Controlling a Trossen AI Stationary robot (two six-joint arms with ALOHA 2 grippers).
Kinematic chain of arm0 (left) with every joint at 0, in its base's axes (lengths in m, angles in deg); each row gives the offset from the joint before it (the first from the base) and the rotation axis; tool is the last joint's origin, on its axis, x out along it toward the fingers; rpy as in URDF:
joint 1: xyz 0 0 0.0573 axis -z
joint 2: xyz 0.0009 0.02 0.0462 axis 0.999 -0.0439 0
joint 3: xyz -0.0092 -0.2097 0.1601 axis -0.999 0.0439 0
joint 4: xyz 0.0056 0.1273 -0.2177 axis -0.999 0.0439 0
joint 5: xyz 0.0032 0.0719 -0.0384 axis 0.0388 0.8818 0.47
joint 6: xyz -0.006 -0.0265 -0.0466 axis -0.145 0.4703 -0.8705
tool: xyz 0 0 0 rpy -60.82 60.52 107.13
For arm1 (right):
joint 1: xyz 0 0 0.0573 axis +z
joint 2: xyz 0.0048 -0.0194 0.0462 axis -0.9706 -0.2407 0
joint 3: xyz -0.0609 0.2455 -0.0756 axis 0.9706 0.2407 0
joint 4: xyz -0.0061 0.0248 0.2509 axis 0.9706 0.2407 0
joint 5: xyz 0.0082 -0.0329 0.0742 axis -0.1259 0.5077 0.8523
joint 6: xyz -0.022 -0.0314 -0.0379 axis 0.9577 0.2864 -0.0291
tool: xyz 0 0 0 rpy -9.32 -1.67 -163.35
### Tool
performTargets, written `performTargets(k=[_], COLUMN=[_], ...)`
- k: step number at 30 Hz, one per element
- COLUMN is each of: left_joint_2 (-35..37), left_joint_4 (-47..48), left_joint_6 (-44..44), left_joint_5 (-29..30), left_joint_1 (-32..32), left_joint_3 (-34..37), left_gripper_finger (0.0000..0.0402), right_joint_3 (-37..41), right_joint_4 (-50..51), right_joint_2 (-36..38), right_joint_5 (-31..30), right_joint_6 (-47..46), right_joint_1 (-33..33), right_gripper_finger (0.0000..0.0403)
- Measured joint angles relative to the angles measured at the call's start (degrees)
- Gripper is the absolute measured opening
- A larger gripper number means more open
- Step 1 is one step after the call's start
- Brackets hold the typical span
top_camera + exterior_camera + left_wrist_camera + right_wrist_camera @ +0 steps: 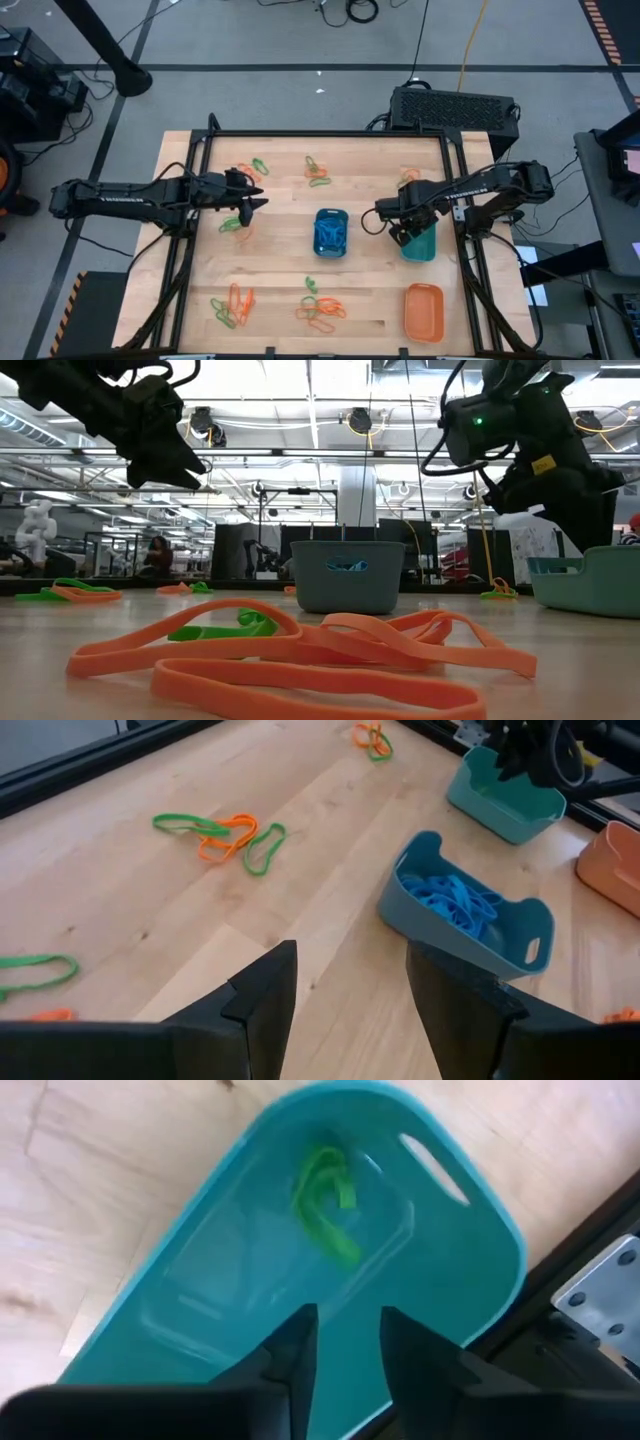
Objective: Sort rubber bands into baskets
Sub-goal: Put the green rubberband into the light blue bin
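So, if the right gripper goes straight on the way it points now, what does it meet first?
Probably the floor of the teal-green plastic basket: the right gripper points down into it, fingers apart, with a green rubber band just ahead. Depth is unclear.

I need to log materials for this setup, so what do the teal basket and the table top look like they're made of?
Teal basket: probably moulded plastic, smooth and slightly glossy, with rounded corners and a cut-out handle slot. Table top: looks like light wood, with visible grain and plank seams, matte finish.

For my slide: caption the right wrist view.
Right tool open above the teal basket, a green rubber band inside.
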Motion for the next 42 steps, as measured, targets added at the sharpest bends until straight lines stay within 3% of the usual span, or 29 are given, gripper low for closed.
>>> performTargets(k=[10,15,19,23,28,33,42], left_joint_2=[0.0,0.0,-1.1,-2.7,-4.6,-7.3,-17.9], left_joint_4=[0.2,2.3,7.3,11.5,30.6,42.1,42.7], left_joint_6=[-1.5,-4.3,-6.9,-9.6,-14.3,-20.1,-17.8], left_joint_5=[-2.8,-2.9,-3.2,-8.0,-6.1,-4.9,-4.0], left_joint_1=[0.0,0.0,0.1,1.1,1.8,0.5,-2.2], left_joint_3=[0.0,0.0,0.0,-0.5,-4.0,-4.4,-4.4], left_gripper_finger=[0.0196,0.0196,0.0196,0.0195,0.0180,0.0171,0.0171], right_joint_3=[-7.1,-14.6,-19.1,-20.5,-20.5,-20.5,-20.4], right_joint_4=[2.3,-0.6,-9.1,-22.5,-33.7,-37.1,-37.5], right_joint_2=[0.0,0.0,0.0,0.0,-0.1,-1.1,-2.5], right_joint_5=[-0.3,-4.6,-8.3,-8.9,-8.9,-8.9,-6.3], right_joint_6=[2.3,4.6,8.3,14.0,19.1,24.9,28.7], right_joint_1=[-0.9,-0.8,-0.9,-0.9,-0.9,-2.0,-4.9], right_gripper_finger=[0.0123,0.0122,0.0121,0.0121,0.0121,0.0120,0.0120])
